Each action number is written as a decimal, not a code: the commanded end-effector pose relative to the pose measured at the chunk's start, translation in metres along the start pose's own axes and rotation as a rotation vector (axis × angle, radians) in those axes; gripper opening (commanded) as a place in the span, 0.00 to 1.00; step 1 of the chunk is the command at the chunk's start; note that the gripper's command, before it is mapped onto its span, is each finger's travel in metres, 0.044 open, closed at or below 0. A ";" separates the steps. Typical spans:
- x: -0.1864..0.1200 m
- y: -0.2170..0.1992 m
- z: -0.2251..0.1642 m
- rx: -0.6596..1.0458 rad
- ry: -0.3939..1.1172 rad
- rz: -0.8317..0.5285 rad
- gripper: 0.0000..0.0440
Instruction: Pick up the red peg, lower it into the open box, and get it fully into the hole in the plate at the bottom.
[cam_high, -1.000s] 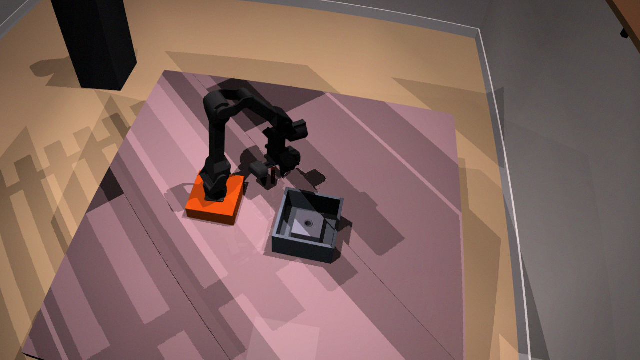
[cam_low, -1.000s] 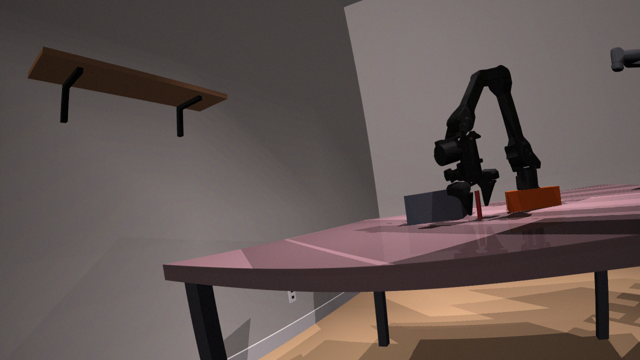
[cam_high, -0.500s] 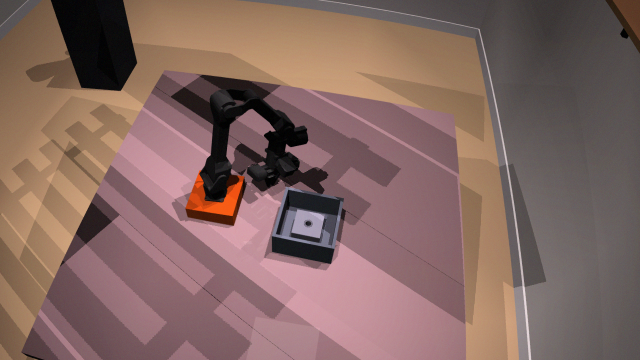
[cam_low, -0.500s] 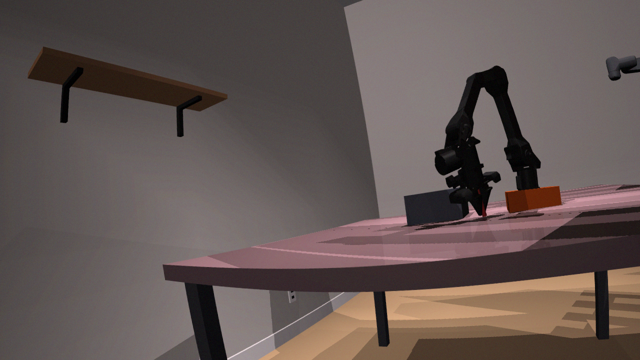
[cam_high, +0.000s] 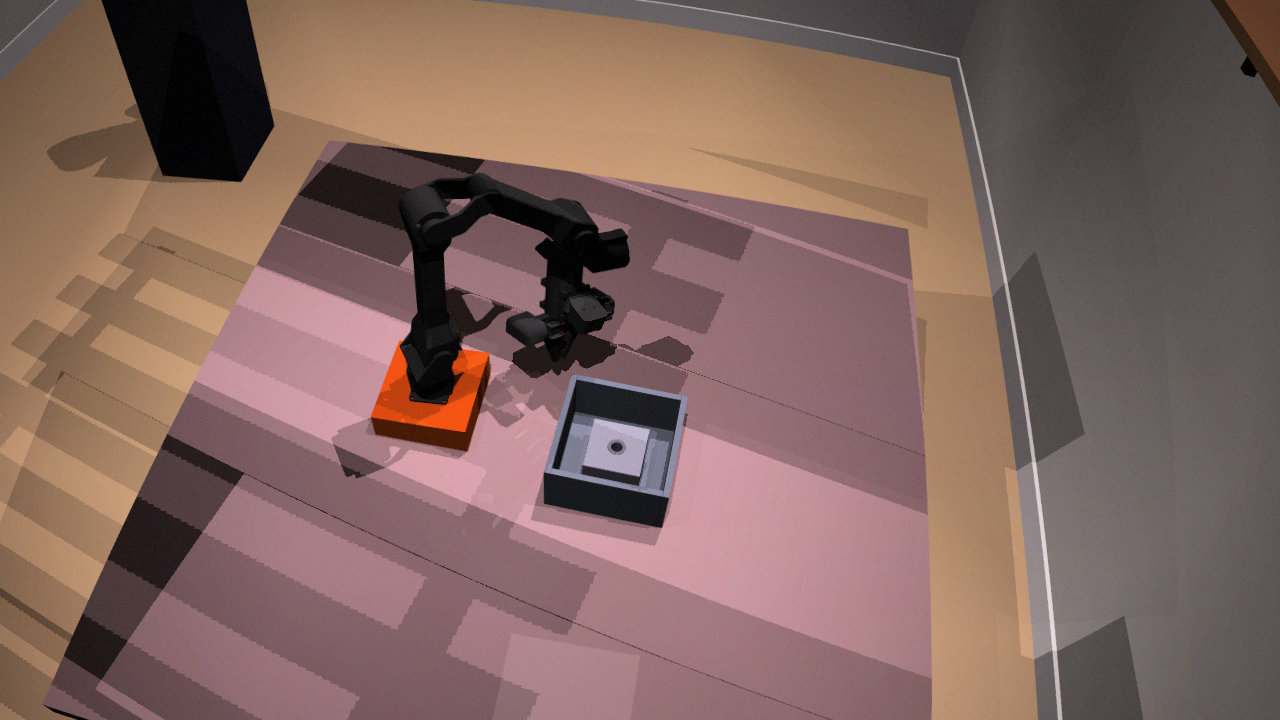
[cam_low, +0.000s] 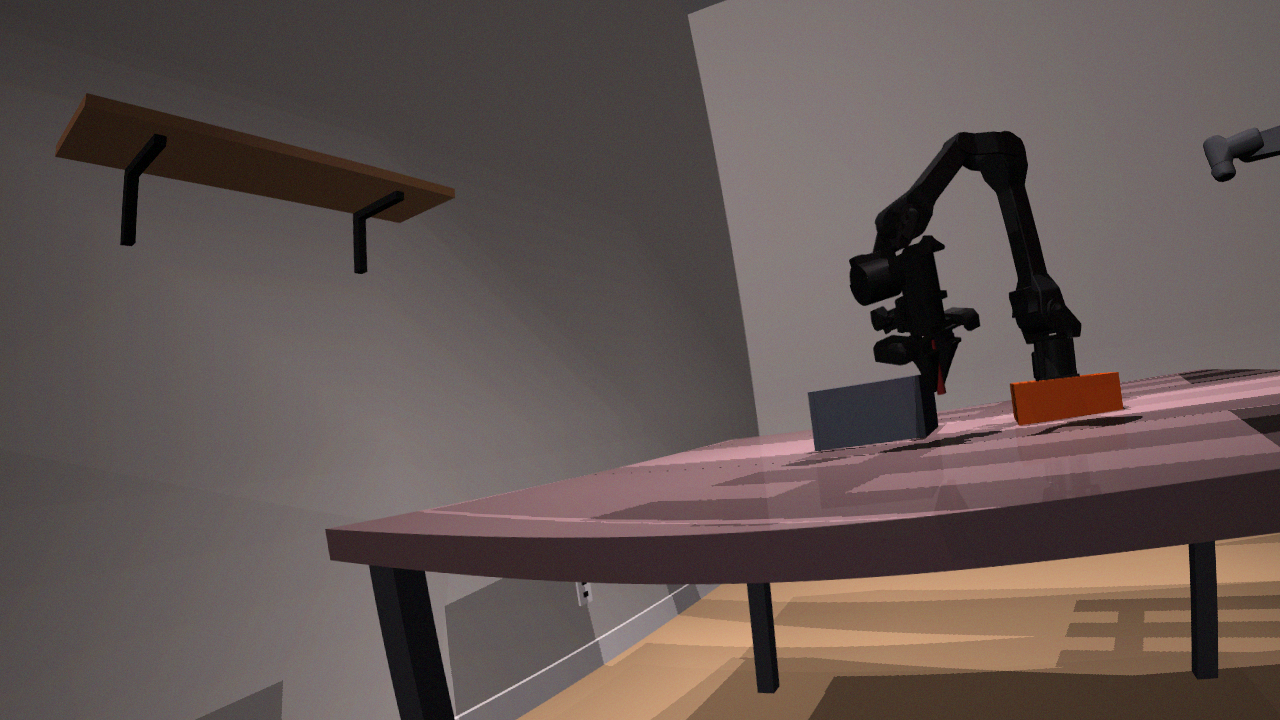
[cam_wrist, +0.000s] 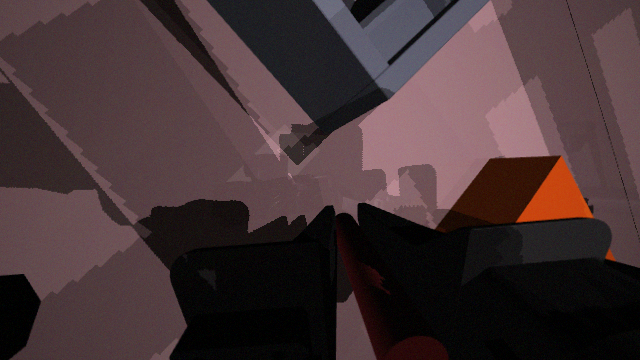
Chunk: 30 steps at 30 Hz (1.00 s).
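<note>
Tool (cam_high: 559, 344) (cam_low: 936, 376) (cam_wrist: 345, 212) shut on red peg (cam_low: 939, 377) (cam_wrist: 361, 295) — box (cam_high: 666, 447) (cam_low: 863, 416) (cam_wrist: 295, 55) apart

Red peg (cam_low: 940, 381) (cam_wrist: 366, 310) held in pincer (cam_high: 559, 351) (cam_low: 938, 382) (cam_wrist: 345, 212), outside open grey box (cam_high: 604, 498) (cam_low: 863, 416) (cam_wrist: 300, 65) (pale holed plate (cam_high: 631, 463) inside).

The raised walls of the open box (cam_high: 604, 500) (cam_low: 863, 416) (cam_wrist: 305, 65) must be cleared from above; its top is left uncovered.

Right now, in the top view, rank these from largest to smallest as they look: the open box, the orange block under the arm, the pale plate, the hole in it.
1. Open box
2. Orange block
3. Pale plate
4. Hole
</note>
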<state>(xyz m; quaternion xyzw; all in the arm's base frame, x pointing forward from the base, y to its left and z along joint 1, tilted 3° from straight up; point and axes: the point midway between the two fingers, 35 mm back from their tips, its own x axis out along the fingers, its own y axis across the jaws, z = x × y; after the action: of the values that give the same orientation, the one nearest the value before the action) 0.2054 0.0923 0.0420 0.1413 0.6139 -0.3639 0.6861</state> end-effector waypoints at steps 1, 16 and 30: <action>-0.014 -0.001 0.013 0.017 -0.028 0.013 0.00; -0.039 -0.014 0.082 0.196 -0.091 0.032 0.00; -0.020 -0.030 0.146 0.287 -0.099 0.039 0.00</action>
<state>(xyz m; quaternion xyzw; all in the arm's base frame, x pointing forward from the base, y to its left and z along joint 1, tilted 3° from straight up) 0.2874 -0.0069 0.0985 0.2314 0.5215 -0.4410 0.6928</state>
